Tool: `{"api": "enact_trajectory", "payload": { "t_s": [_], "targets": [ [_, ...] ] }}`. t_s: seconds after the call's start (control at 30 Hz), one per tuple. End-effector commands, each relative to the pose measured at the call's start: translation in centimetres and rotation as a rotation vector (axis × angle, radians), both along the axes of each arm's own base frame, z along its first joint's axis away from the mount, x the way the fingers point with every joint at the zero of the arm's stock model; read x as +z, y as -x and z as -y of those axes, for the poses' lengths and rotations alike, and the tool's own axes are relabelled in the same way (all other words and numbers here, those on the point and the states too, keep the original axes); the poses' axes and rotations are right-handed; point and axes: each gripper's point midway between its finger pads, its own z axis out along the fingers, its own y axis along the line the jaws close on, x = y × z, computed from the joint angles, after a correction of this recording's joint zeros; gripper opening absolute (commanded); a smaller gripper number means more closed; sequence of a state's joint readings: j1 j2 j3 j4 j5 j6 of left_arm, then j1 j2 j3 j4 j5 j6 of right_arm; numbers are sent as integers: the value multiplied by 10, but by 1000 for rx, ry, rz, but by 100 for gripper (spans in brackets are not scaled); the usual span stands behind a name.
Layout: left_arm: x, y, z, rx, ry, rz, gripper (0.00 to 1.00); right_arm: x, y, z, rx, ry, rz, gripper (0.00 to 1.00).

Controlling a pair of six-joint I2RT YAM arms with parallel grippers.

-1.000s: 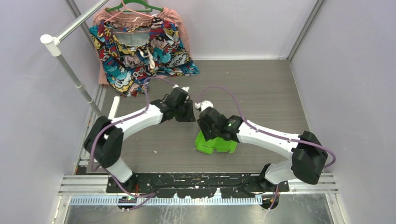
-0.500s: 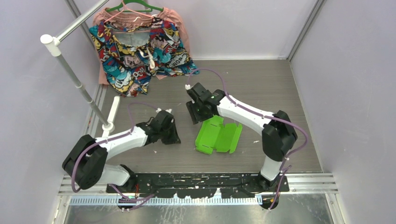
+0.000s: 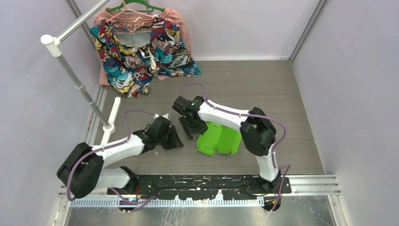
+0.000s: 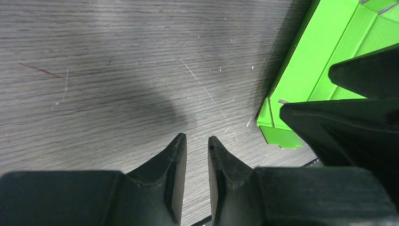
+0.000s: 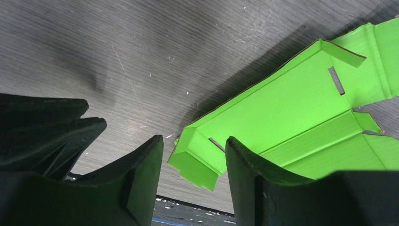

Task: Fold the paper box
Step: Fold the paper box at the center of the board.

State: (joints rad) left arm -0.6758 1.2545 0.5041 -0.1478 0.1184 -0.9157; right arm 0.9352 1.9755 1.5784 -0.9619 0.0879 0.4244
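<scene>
The paper box (image 3: 220, 139) is a lime-green die-cut sheet with raised flaps, lying partly unfolded on the grey table, right of both grippers. My right gripper (image 3: 194, 131) hovers at the sheet's left edge with its jaws open. In the right wrist view a corner flap of the paper box (image 5: 282, 108) shows between the spread fingers of the right gripper (image 5: 194, 141), and they do not touch it. My left gripper (image 3: 175, 142) sits low, just left of the right one. The left gripper (image 4: 197, 139) has a narrow gap with bare table in it, and the paper box (image 4: 310, 61) lies to its right.
A colourful patterned garment (image 3: 141, 47) hangs on a hanger at the back left. A white pole (image 3: 77, 80) slants down to a foot at the table's left edge. Pale lilac walls close in both sides. The arms' base rail (image 3: 197, 186) runs along the near edge.
The right arm moved off the paper box, swung left, and now reaches round to the sheet's left edge. The left gripper drew back from mid-table toward the near left.
</scene>
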Motion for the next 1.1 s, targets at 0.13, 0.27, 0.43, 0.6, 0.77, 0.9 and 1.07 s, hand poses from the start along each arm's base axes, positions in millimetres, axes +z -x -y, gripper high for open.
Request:
{"api": "enact_trajectory", "payload": {
  "t_s": [0.13,0.27,0.43,0.6,0.77,0.9,1.07],
  "targets": [
    [12,-7,11,-8,71,53,24,0,-1,3,-38,80,7,57],
    [13,-7,12,-11,73,56,23,-8,2,4,-51,94,2,58],
    [14,-7,12,-17,74,59,22,-11,-2,0,-71,83,17,62],
    [14,-6,12,-17,73,59,22,-18,-8,5,-91,132,33,63],
    [16,-7,13,-14,78,62,22,-23,-17,19,-134,220,79,62],
    [18,-7,14,-21,87,63,21,-24,-23,24,-180,240,123,62],
    [22,-5,14,-34,89,66,21,-27,-26,29,-218,250,155,56]
  ]
}}
